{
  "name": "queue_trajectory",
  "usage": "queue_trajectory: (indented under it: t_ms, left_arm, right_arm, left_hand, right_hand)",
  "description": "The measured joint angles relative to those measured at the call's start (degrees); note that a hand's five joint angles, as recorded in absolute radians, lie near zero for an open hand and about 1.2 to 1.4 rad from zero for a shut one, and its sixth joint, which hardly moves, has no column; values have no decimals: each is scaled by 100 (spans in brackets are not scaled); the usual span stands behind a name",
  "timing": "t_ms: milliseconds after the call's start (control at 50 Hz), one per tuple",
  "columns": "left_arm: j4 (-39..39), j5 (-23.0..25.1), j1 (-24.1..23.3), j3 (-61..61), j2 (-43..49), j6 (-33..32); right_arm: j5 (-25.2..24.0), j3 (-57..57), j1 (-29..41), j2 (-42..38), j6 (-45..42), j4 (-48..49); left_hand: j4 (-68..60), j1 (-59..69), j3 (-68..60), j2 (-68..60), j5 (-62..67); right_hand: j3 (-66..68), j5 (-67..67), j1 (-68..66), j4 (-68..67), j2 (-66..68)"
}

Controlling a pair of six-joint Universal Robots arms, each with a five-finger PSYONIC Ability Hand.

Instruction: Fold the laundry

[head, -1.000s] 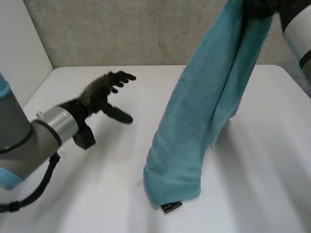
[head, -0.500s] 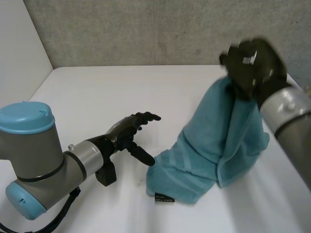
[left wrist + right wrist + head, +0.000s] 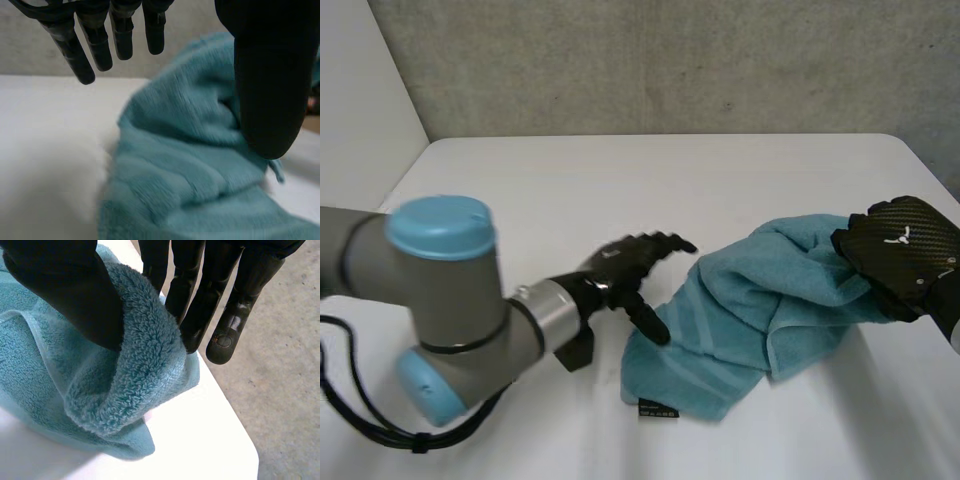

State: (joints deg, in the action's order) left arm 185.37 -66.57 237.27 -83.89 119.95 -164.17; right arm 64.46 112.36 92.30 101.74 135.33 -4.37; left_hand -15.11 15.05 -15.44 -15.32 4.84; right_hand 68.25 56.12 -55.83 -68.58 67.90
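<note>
I see the teal towel (image 3: 750, 310) lying crumpled on the white worktop (image 3: 570, 190), right of centre in the head view, its black label (image 3: 658, 409) at the near edge; my right hand (image 3: 905, 250) pinches a thick fold at its right end between thumb and fingers; my left hand (image 3: 625, 262) is spread wide, fingers straight, thumb at the towel's left edge, holding nothing.

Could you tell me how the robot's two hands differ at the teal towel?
The left hand is open, fingers straight, holding nothing; the right hand pinches a thick fold of the towel between thumb and fingers. The left hand is at the towel's left end, the right at its right end. Both are black.
</note>
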Motion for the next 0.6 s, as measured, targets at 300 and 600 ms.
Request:
queue_trajectory:
  t_ms: [300, 600]
  left_arm:
    - [319, -272, -810, 1297, 1137, -201]
    - [1184, -474, -1199, 1974, 1767, -197]
  right_arm:
    - [-833, 281, -229, 418, 112, 24]
    - [-977, 311, -230, 453, 101, 53]
  left_hand:
    - [0, 0, 0, 0, -5]
    - [-2, 5, -2, -1, -1]
  right_hand:
    - [0, 0, 0, 0, 0]
    - [0, 0, -5, 0, 0]
